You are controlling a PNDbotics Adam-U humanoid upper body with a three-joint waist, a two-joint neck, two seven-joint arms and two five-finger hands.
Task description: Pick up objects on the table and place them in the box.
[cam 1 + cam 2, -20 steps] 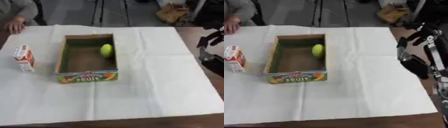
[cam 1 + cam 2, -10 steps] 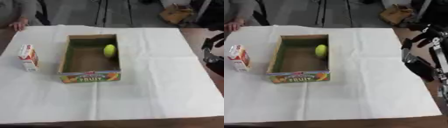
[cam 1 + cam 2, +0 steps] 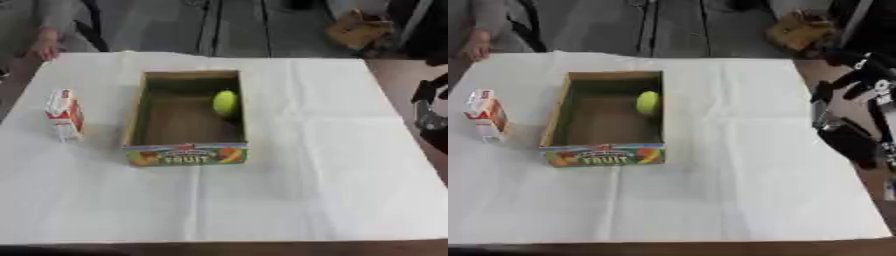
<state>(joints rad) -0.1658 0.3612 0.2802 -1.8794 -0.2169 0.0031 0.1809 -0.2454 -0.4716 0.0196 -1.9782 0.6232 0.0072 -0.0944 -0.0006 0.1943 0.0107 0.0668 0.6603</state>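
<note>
Remaining target is the small red-and-white paper carton, standing upright on the white tablecloth, just beside the left wall of the open cardboard box with the "FRUIT" print on its front, not touching it. I judge it light and fairly stiff, but thin walls could dent if squeezed, and being tall and narrow it could tip on a side nudge. I'd take it across the two broad faces around mid-height, thumb on one, fingers on the other.

A yellow-green ball-shaped object already sits inside the box against its right wall.

My right hand hangs off the table's right edge, well apart from everything and holding nothing; whether its fingers are spread or curled I cannot tell. My left hand shows in neither view. One object in, carton not yet picked.
</note>
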